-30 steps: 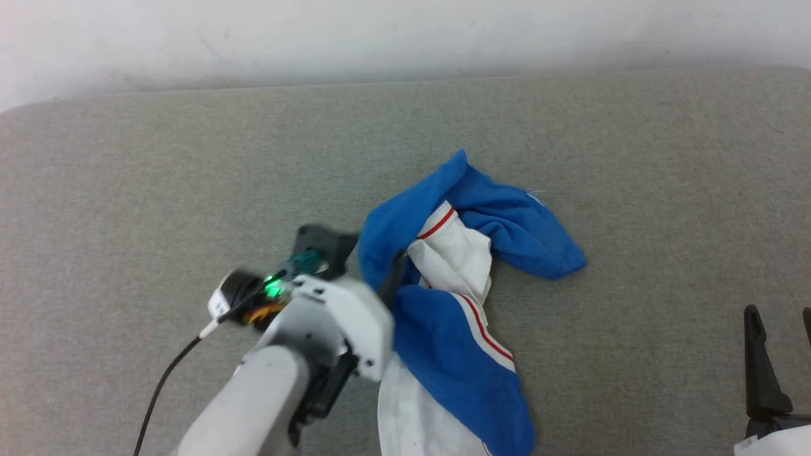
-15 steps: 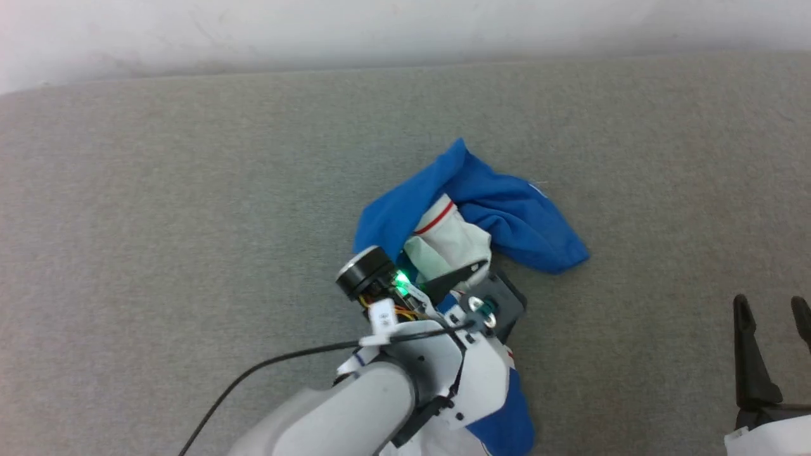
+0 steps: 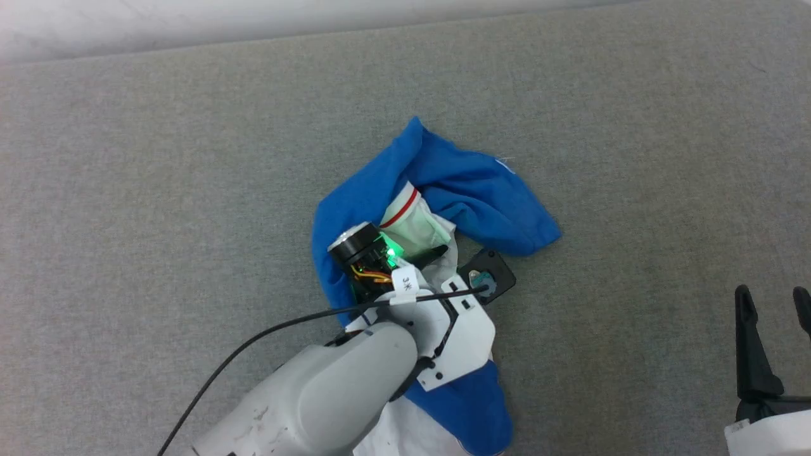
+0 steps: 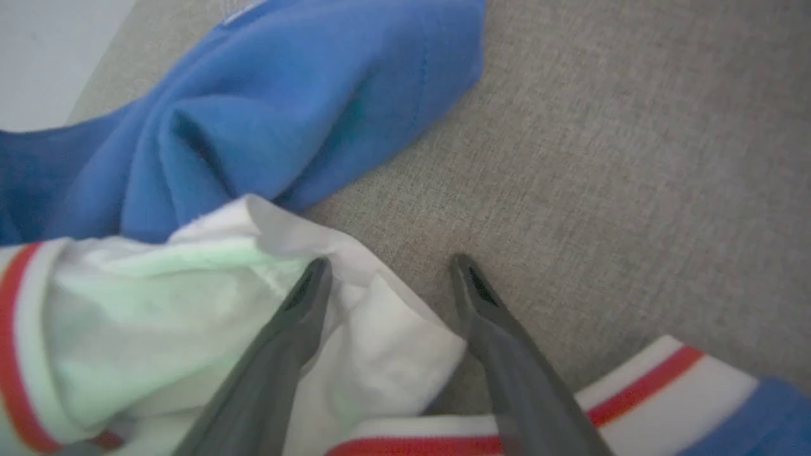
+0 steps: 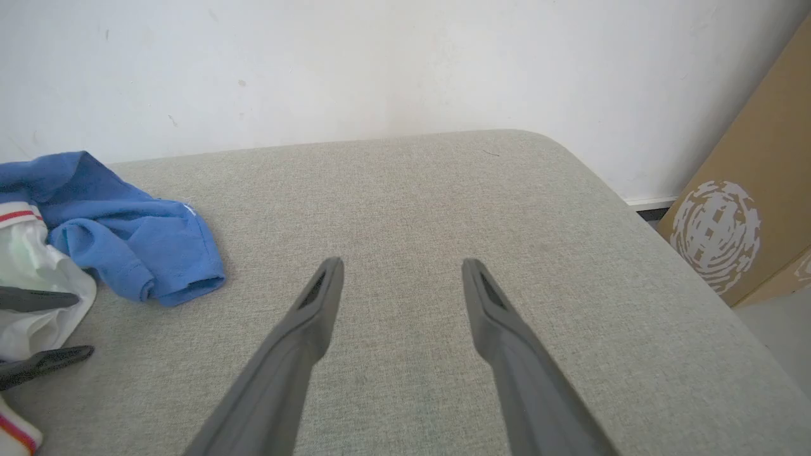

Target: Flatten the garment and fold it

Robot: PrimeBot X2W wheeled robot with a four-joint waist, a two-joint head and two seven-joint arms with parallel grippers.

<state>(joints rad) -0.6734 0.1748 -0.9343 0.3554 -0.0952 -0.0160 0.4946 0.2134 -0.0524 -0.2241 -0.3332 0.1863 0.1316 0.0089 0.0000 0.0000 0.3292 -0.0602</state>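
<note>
Garment [image 3: 481, 209] is a crumpled heap about mid-way across the grey padded surface [image 3: 158, 158]. It sits well in from the far edge, and its lower end trails toward the near edge under the left arm. Blue body is bunched over itself; a white sleeve [image 4: 158, 304] with red-striped trim [image 4: 640, 386] is turned up in the middle.

Handling, my read: light, limp jersey with zero stiffness. It'll drape, drag and stretch rather than slide as one piece. Not fragile or slippery, and the fabric surface probably adds friction. Best hold is a doubled edge such as the sleeve cuff, trim band or hem (thin single layer tends to slip out, and a deep bite grabs several layers and lifts the whole wad). Take the shoulder or hem corners for the spread-out.

Left claw [image 4: 389, 272]: jaws spread wide, gripping nothing. One finger lies over the white sleeve fold and the other stands over bare surface just beside it, so the fold's edge sits between them. Can't tell if the tips touch down.

Right claw [image 5: 402, 269]: wide open and empty, over bare surface toward the near right, well apart from the heap.
</note>
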